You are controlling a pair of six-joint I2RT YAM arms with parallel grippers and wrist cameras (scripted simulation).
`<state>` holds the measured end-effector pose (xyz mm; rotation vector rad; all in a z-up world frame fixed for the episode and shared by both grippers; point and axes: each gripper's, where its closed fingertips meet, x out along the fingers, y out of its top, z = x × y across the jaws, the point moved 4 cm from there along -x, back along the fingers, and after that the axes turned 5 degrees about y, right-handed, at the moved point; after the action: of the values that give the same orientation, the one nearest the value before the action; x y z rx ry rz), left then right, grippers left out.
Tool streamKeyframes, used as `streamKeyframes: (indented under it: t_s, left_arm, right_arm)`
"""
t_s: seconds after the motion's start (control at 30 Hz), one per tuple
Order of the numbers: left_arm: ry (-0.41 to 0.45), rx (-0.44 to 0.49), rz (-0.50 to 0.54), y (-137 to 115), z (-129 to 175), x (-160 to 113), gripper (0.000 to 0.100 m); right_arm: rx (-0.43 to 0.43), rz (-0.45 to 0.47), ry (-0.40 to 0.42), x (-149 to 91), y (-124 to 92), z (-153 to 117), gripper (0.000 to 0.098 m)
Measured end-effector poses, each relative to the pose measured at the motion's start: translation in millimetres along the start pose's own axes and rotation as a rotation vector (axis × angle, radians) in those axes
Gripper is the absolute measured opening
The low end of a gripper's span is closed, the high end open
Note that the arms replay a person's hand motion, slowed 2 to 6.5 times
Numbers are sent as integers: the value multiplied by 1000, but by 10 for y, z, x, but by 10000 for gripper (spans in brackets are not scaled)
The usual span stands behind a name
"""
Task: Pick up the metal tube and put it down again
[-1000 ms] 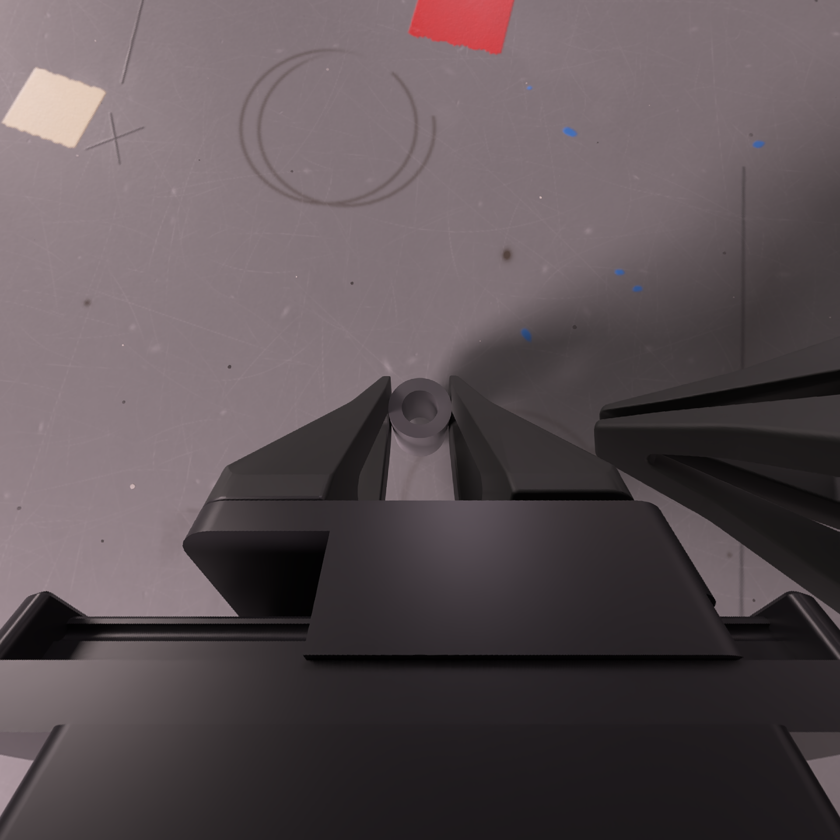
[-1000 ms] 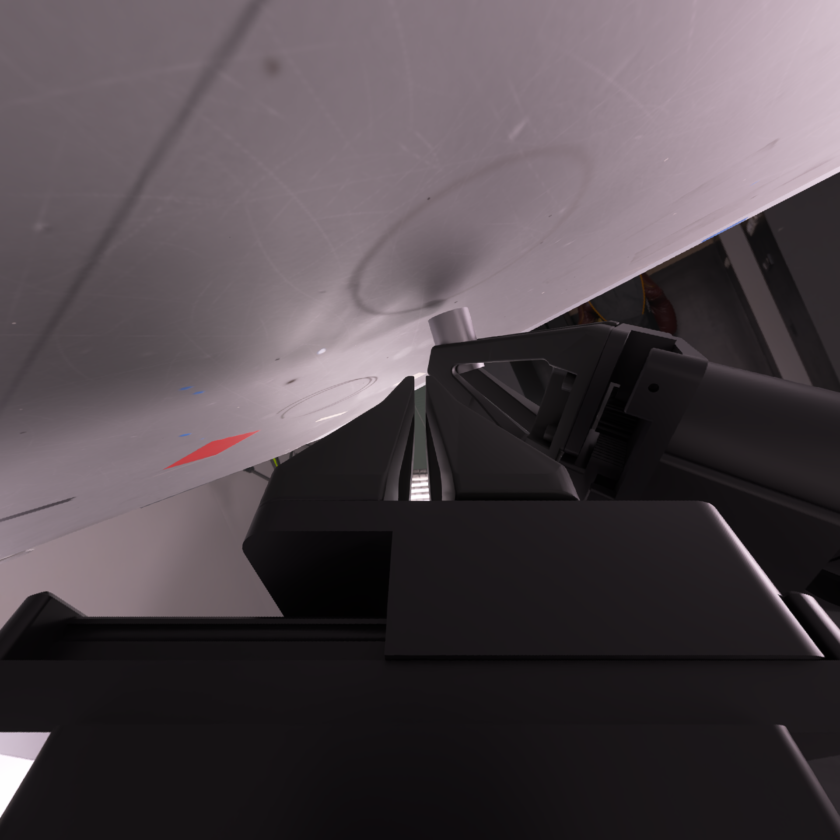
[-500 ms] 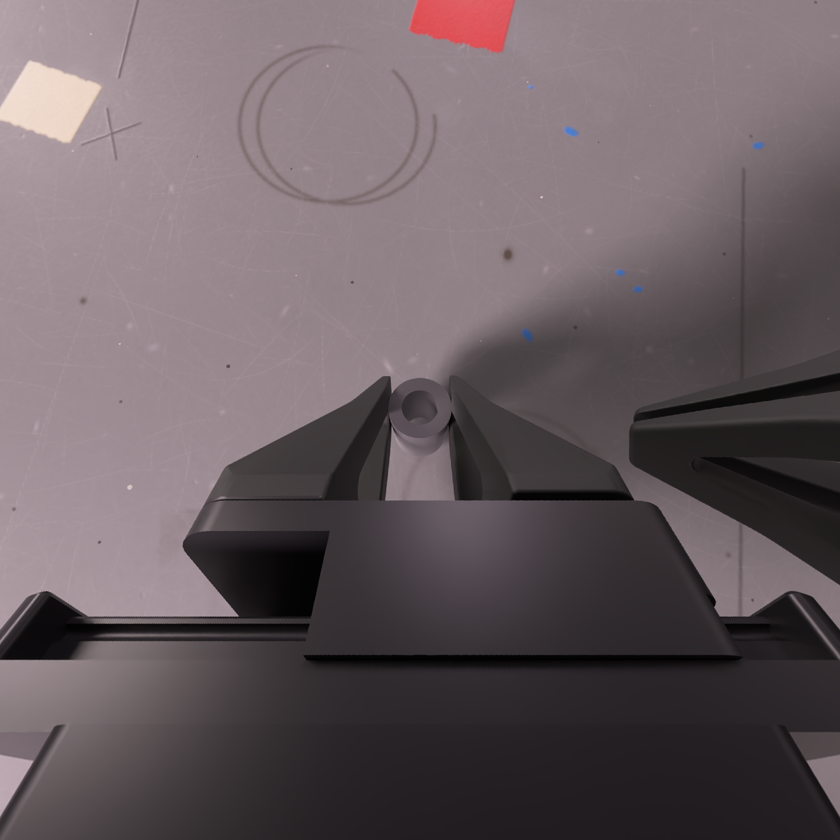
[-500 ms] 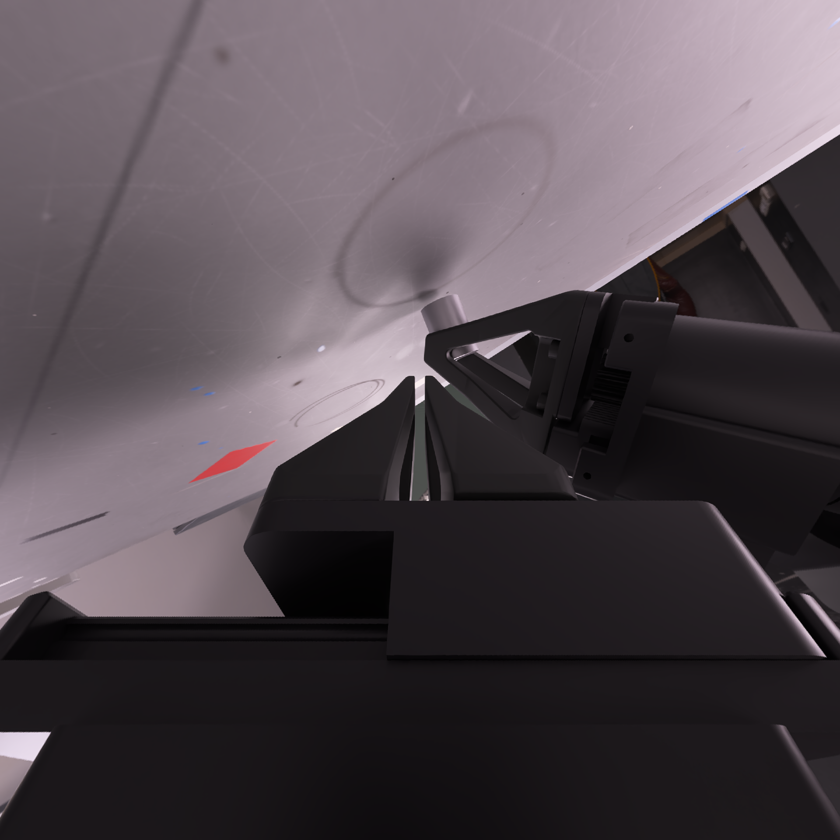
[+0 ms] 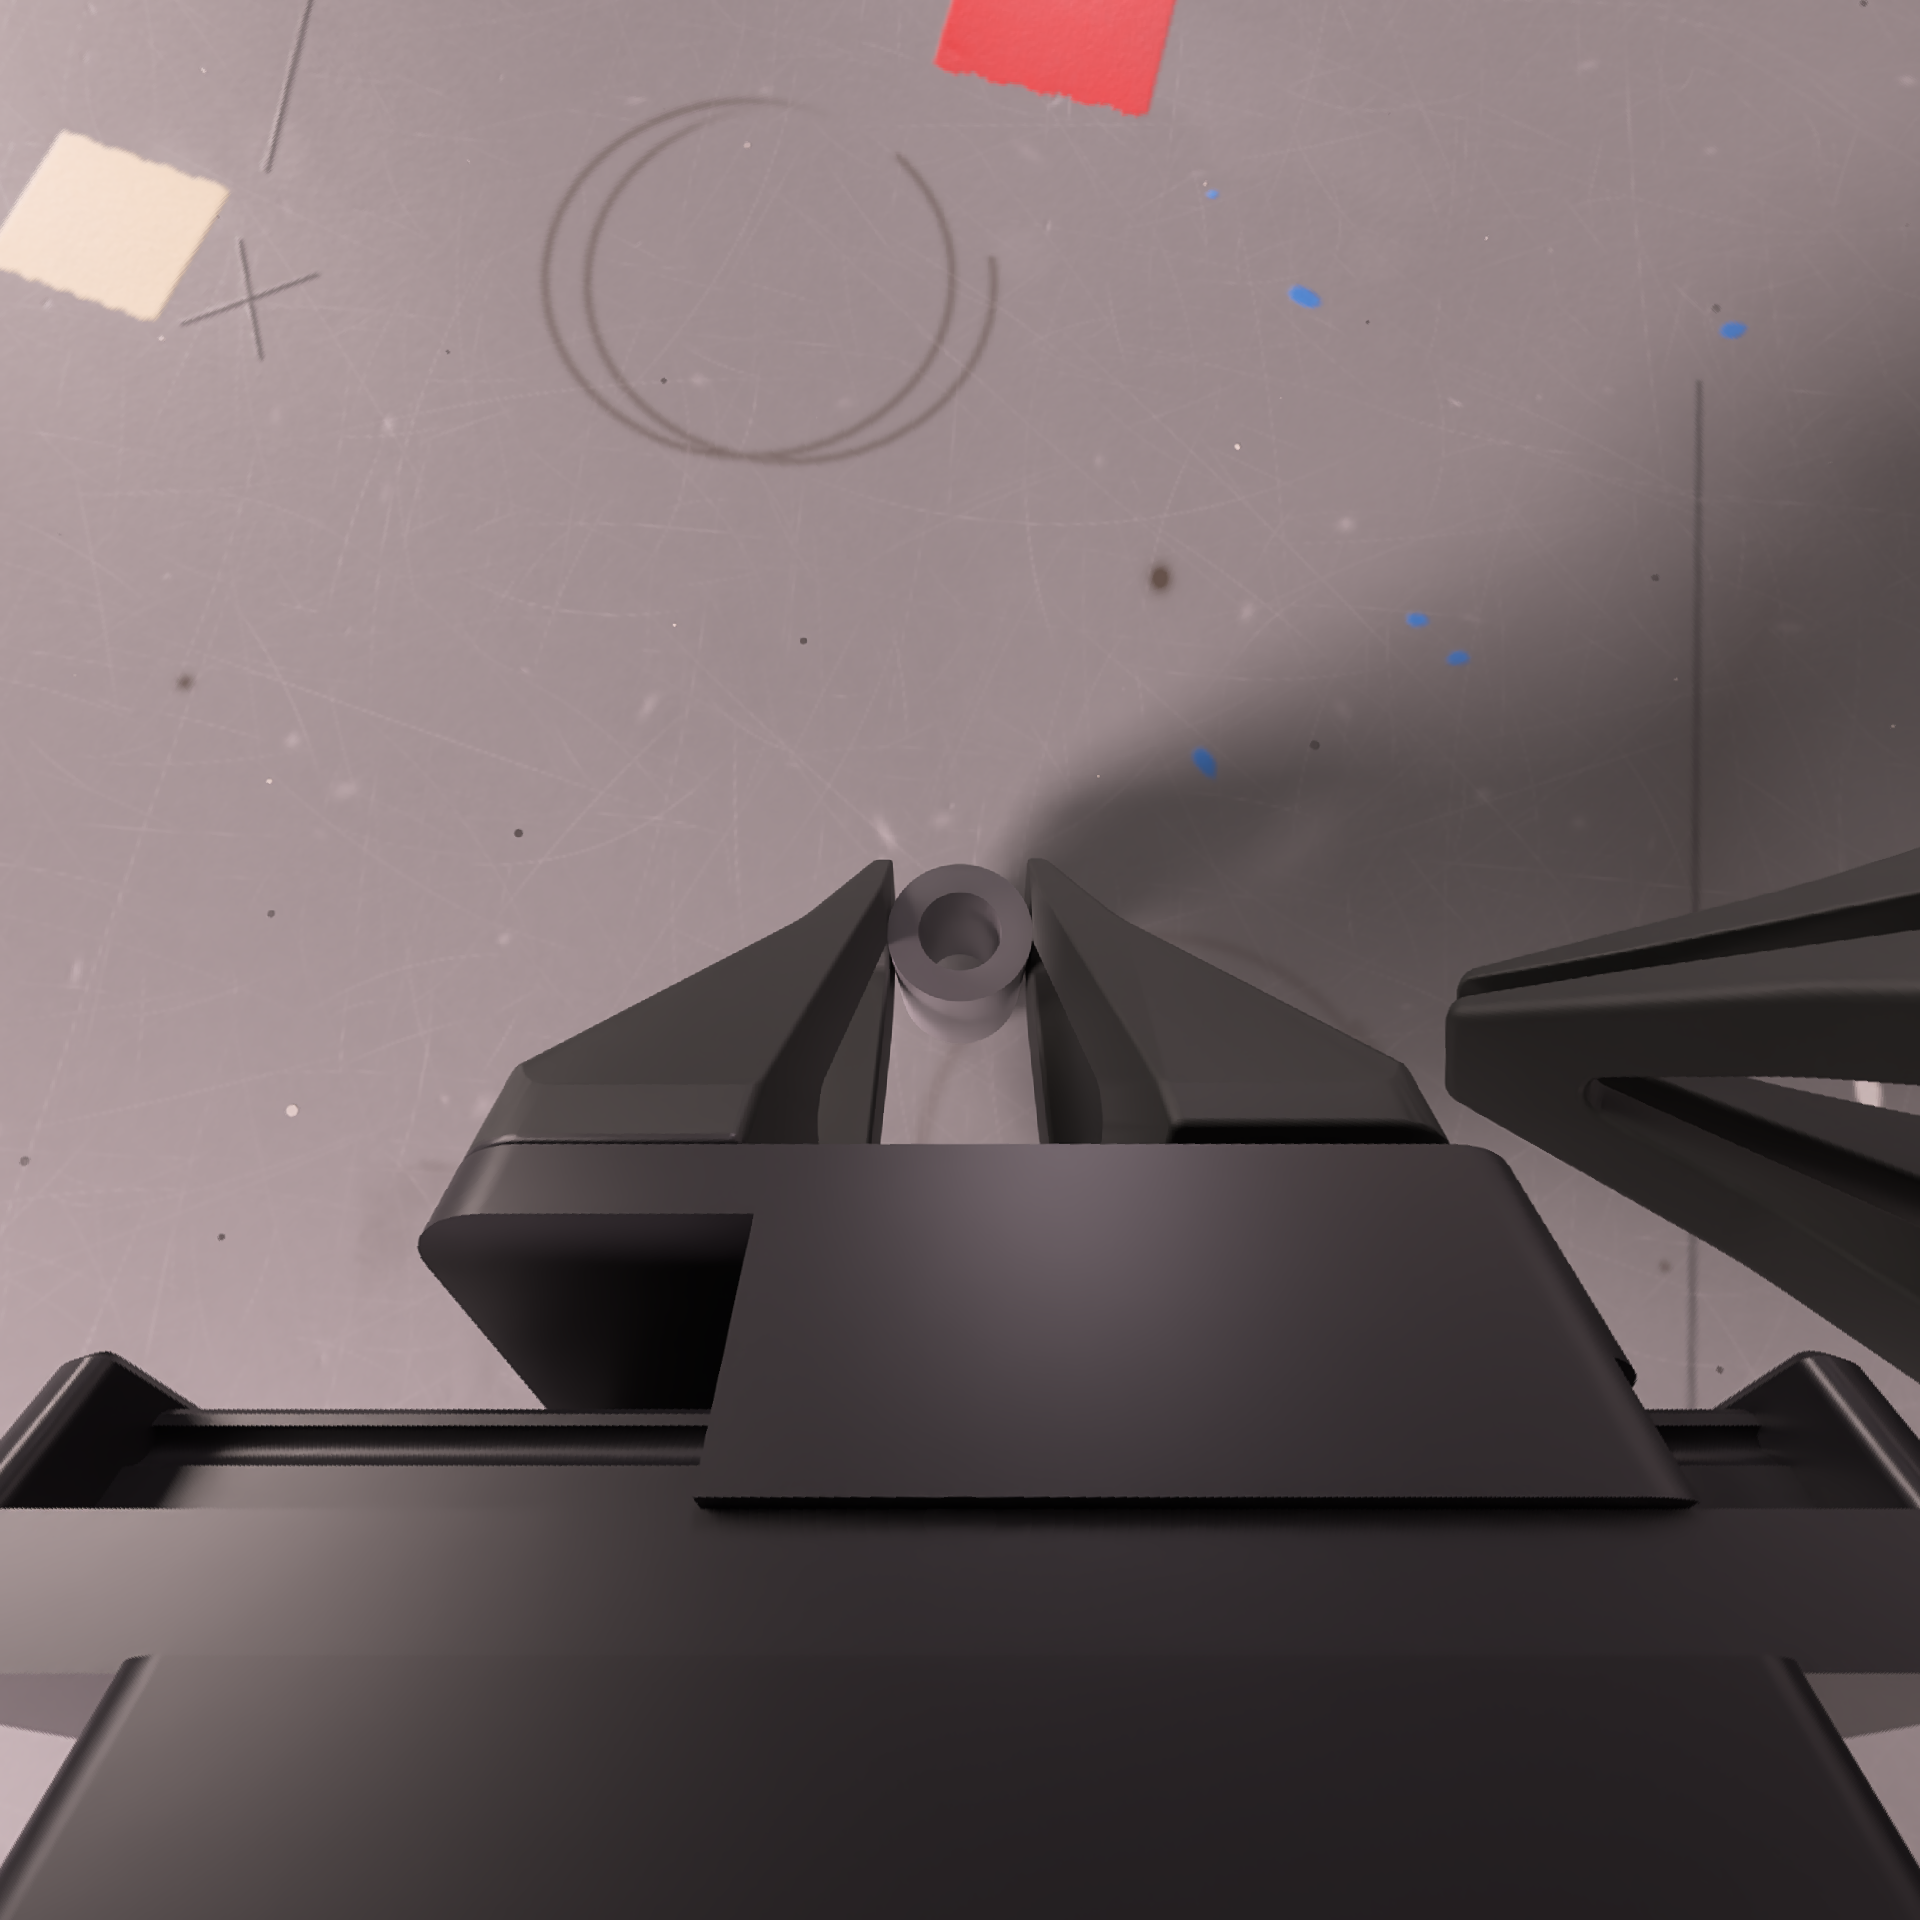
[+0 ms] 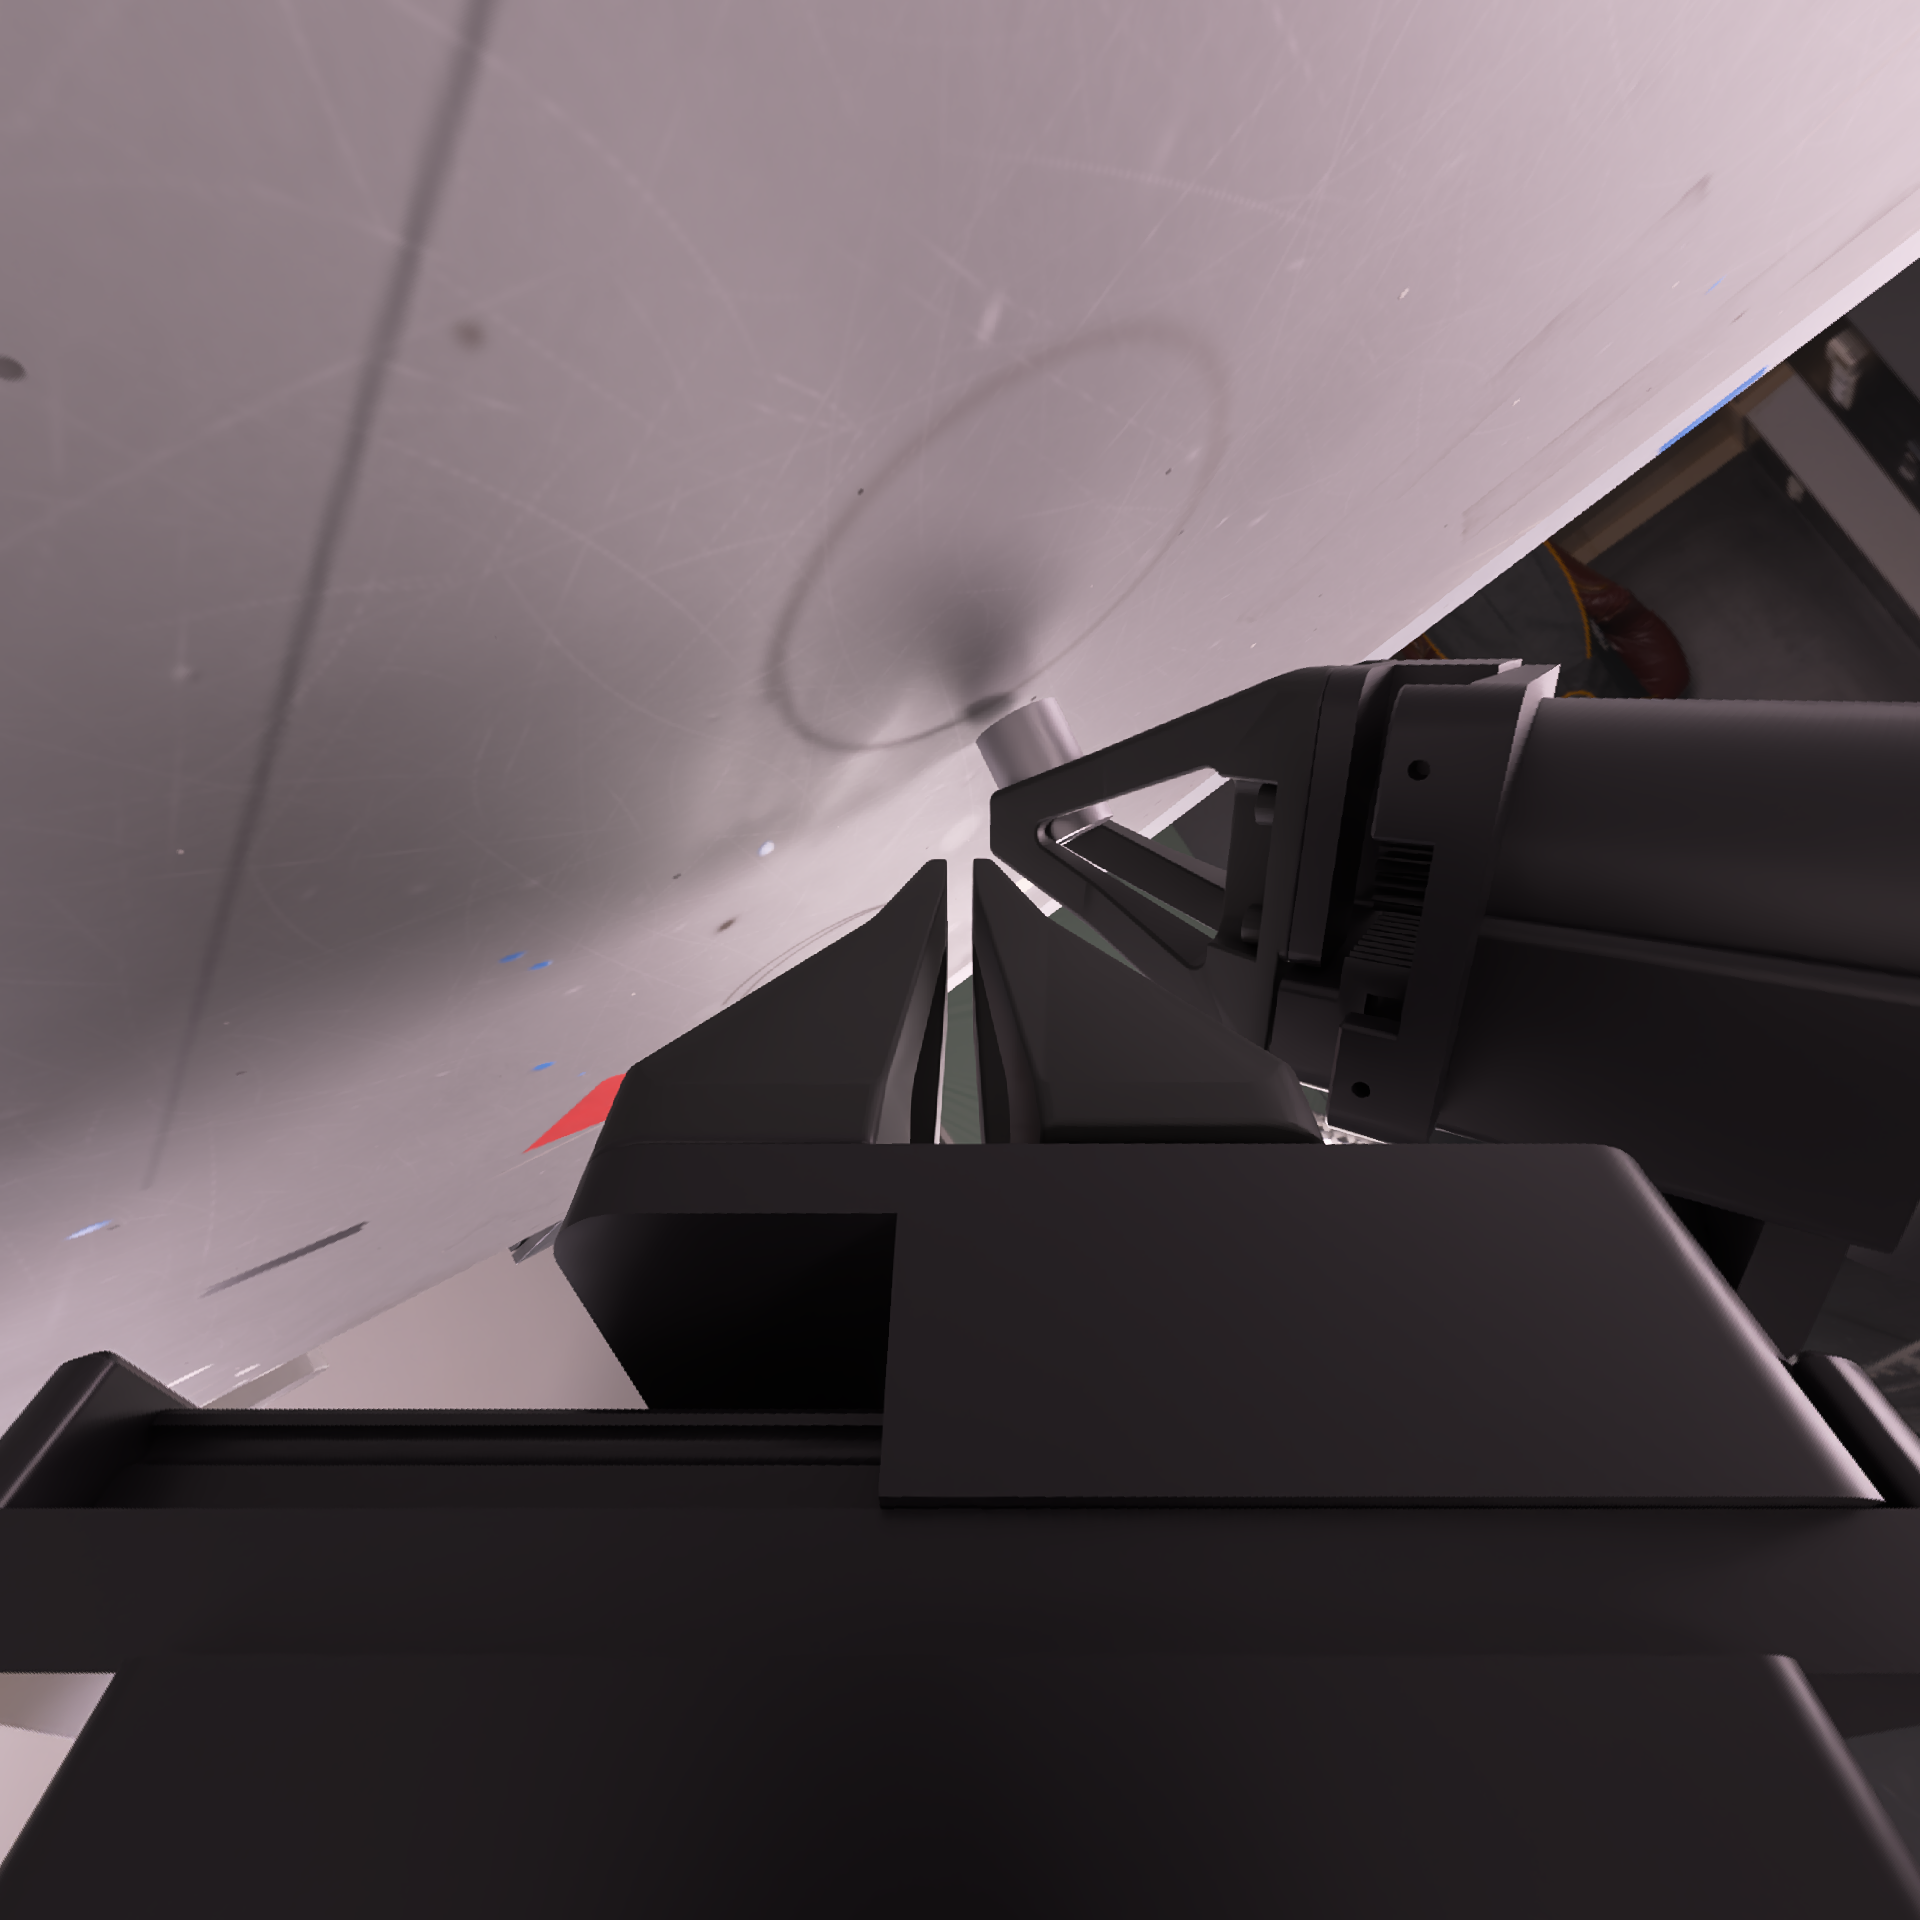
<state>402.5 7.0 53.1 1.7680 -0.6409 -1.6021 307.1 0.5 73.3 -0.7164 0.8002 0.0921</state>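
The grey table (image 5: pixel 520 644) is scratched and speckled, with thin drawn circles (image 5: pixel 764 281) at the far side, a red patch (image 5: pixel 1055 47) at the far edge of the left wrist view, a cream patch (image 5: pixel 109 223) at the far left with a small pencilled cross (image 5: pixel 249 298) beside it, and some blue flecks (image 5: pixel 1205 762) toward the right. A broad shadow falls over the right part of the surface. The left gripper (image 5: pixel 959 883) is clamped on the metal tube (image 5: pixel 961 940), which stands upright between the two fingertips, so this camera looks down into its open top end. At the right edge of this view the dark fingers of the right gripper (image 5: pixel 1662 1049) come in near the left one, apart from it and not touching the tube. The right wrist view shows what the first cannot: the tube (image 6: pixel 1023 740) from the side, a short silver cylinder sticking out beyond the left gripper (image 6: pixel 1039 821), its lower end at or just above the table (image 6: pixel 623 416) inside a faint ring mark (image 6: pixel 997 540); I cannot tell if it touches. Here the right gripper (image 6: pixel 961 868) has its fingers pressed nearly together with only a thin slit between them, holding nothing. The left arm's body (image 6: pixel 1662 883) blocks the right half of this view, and beyond the table edge a dim room (image 6: pixel 1714 561) appears. The red patch (image 6: pixel 582 1117) shows only as a sliver behind the right gripper's finger.
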Motion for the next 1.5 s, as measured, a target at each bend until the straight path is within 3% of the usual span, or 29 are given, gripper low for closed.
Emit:
streamKeyframes:
  t_s: [1.0, 1.5]
  left_arm:
    - [1, -4, 1, -21, 11, 3, 209]
    - [2, -3, 1, -22, 13, 2, 209]
  right_arm:
    - [156, -58, -12, 49, 50, 30, 33]
    - [167, -62, -11, 50, 43, 26, 34]
